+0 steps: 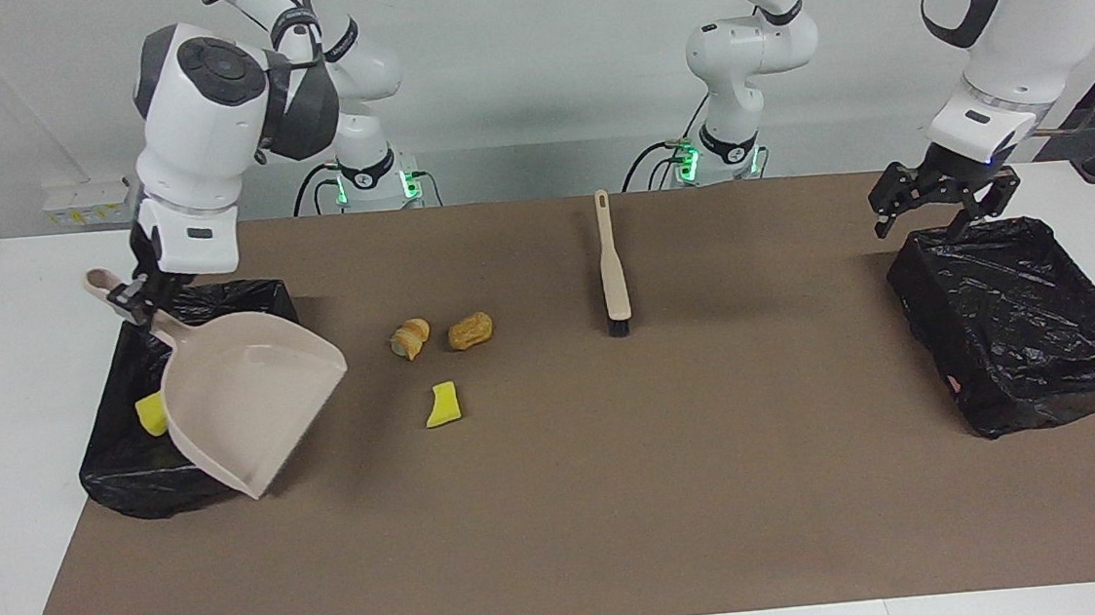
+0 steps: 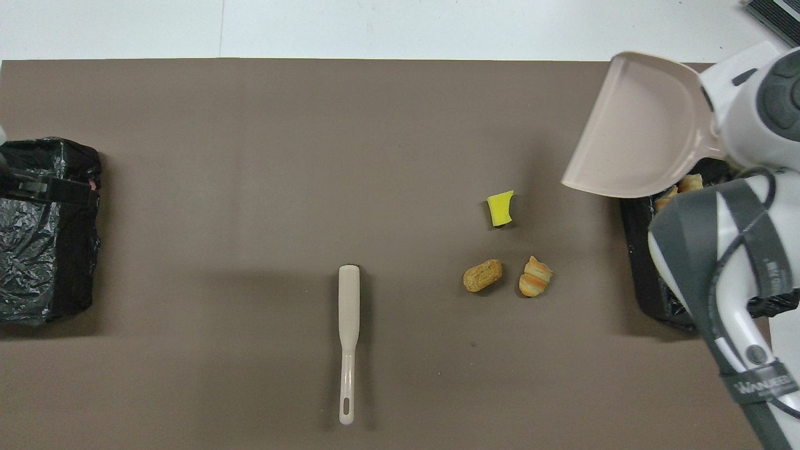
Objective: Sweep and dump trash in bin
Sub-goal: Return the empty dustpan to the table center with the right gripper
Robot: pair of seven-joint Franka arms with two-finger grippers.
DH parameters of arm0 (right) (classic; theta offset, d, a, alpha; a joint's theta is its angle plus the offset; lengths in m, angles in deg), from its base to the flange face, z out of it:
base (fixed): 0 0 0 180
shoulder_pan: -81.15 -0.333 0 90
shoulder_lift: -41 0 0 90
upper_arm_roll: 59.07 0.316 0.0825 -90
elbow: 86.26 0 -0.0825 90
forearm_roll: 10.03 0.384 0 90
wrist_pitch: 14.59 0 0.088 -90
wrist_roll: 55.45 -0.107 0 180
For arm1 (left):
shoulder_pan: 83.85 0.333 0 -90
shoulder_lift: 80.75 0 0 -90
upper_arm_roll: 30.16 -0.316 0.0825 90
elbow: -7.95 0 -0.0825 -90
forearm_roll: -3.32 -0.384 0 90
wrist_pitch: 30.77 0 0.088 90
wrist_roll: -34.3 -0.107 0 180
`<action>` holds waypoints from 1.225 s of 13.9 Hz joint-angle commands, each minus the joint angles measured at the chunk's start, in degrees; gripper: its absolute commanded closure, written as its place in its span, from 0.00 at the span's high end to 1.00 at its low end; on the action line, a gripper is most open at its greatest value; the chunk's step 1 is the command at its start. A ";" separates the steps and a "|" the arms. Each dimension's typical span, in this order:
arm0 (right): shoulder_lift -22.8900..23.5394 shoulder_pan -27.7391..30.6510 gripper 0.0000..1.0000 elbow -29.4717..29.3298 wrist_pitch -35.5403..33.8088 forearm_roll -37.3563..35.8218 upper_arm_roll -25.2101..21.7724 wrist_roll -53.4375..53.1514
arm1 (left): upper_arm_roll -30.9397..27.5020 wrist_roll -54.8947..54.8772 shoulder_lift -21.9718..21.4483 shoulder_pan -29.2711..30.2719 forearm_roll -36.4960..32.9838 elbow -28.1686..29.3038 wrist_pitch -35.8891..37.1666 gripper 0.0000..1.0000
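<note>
Right claw (image 1: 144,302), clamped on the tilted dustpan (image 1: 247,395) handle above the bin (image 1: 120,468); loose grip risks dropping it. Left claw (image 1: 930,204) waits, fingers spread.

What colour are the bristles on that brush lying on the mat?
Black, on the beige brush; the facing view shows them best.

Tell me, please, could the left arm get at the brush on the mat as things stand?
Probably yes. The left gripper hangs open and holds nothing, over the bin at its end, and bare mat runs from there to the brush, whose handle points toward the robots.
</note>
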 commanded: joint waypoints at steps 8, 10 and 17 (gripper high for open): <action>24.15 -14.92 0.00 -24.08 0.66 10.87 0.36 -40.40 | -0.46 -9.49 -11.86 3.51 -4.34 16.06 -4.56 1.00; 25.75 -15.81 0.00 -24.44 4.78 13.50 0.88 -43.66 | -0.46 -9.94 -12.04 4.57 -4.34 15.80 -3.95 1.00; 30.15 -18.27 0.00 -24.53 8.23 17.29 2.65 -48.42 | -0.02 -6.87 -7.38 3.52 -0.03 6.84 -1.66 1.00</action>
